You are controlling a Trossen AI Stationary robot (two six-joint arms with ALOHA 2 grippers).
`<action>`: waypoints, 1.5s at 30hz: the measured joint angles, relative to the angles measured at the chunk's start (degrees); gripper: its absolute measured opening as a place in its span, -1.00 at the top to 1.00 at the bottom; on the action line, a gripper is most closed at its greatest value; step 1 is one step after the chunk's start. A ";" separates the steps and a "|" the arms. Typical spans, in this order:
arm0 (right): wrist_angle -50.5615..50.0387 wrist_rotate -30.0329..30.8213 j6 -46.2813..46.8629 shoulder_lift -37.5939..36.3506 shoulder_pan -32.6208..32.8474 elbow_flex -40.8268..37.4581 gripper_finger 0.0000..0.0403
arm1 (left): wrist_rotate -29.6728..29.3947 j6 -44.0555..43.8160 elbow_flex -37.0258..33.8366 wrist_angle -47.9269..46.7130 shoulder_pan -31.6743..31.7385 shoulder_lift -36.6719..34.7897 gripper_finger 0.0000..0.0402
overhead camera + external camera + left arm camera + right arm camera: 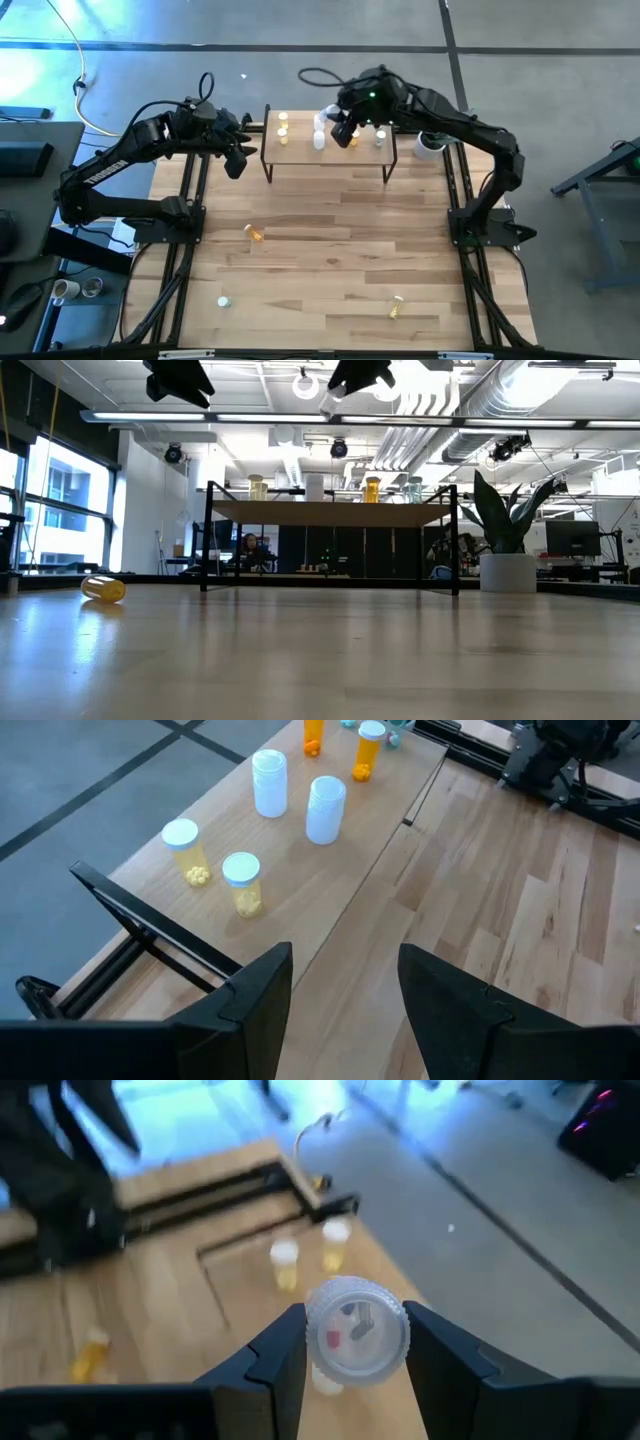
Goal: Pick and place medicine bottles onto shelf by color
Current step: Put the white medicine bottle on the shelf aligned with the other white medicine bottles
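The shelf [330, 158] stands at the table's far middle. On it stand yellow bottles [243, 883], white bottles [325, 808] and orange bottles [367, 750]. My right gripper [343, 130] hovers over the shelf's middle, shut on a white medicine bottle [357, 1330]. My left gripper [238, 160] hangs open and holds nothing, just off the shelf's left end, high above the table. Three more bottles are on the table: an orange-yellow one [255, 233] and a yellow one [397, 308] on their sides, and a pale one upright. My right gripper pinches the white bottle between its two fingers, which sit on opposite sides of its ribbed cap end [400, 1342]. The fingers slant down from the table's right side. The bottle [330, 402] is lifted clear above the shelf, tilted, its cap turned back toward the wrist.
A white pot with a green plant [508, 570] stands at the shelf's right end. The black arm rails [190, 260] run along both sides of the table. The wood between the shelf and the near edge bears only the three loose bottles.
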 joint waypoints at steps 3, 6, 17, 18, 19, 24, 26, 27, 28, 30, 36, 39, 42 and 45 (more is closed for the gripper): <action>-2.63 -2.80 -2.00 1.81 0.02 0.32 0.34 | 0.00 -0.02 0.00 0.00 0.00 0.02 0.13; -4.44 -5.34 -3.61 3.68 0.38 0.32 0.34 | 0.00 0.09 0.00 0.00 0.00 0.00 0.13; -8.10 -8.33 -10.66 10.54 2.92 0.30 0.34 | 0.00 -1.53 0.00 0.00 0.00 0.00 0.13; -8.09 -8.31 -11.26 11.03 3.06 0.30 0.34 | 0.00 -1.53 0.00 0.00 0.00 0.01 0.13; -8.13 -8.31 -11.59 11.37 3.10 0.30 0.34 | 0.00 -1.50 0.00 0.00 0.00 0.00 0.13; -8.43 -8.14 -13.58 13.46 3.10 0.30 0.34 | 0.00 -1.50 0.00 0.00 0.00 0.00 0.13; -8.42 -8.10 -14.50 13.88 3.02 0.30 0.34 | 0.00 -1.53 0.00 0.00 0.00 0.00 0.13; -8.42 -7.87 -14.85 14.10 2.96 0.30 0.34 | 0.00 -1.53 0.00 0.00 0.00 0.00 0.13; -8.45 -7.20 -14.98 14.30 2.89 0.30 0.34 | 0.00 -1.53 0.00 0.00 0.01 0.01 0.13; -8.45 -6.59 -15.44 14.64 2.66 0.30 0.34 | 0.00 -1.53 0.00 0.00 0.02 0.00 0.13; -8.41 -5.67 -15.97 15.67 0.91 0.26 0.34 | 0.00 -1.39 0.00 -0.02 0.00 0.00 0.13; -7.95 -5.65 -16.25 15.83 0.40 0.19 0.34 | 0.00 -1.40 0.00 -0.02 0.02 0.00 0.13; -7.72 -5.54 -16.43 16.01 0.00 0.21 0.34 | -0.14 -1.37 0.00 -0.02 0.02 0.00 0.13; -7.64 -5.62 -16.41 16.37 -0.11 0.21 0.34 | -0.17 -1.37 -0.02 -0.02 0.02 0.00 0.13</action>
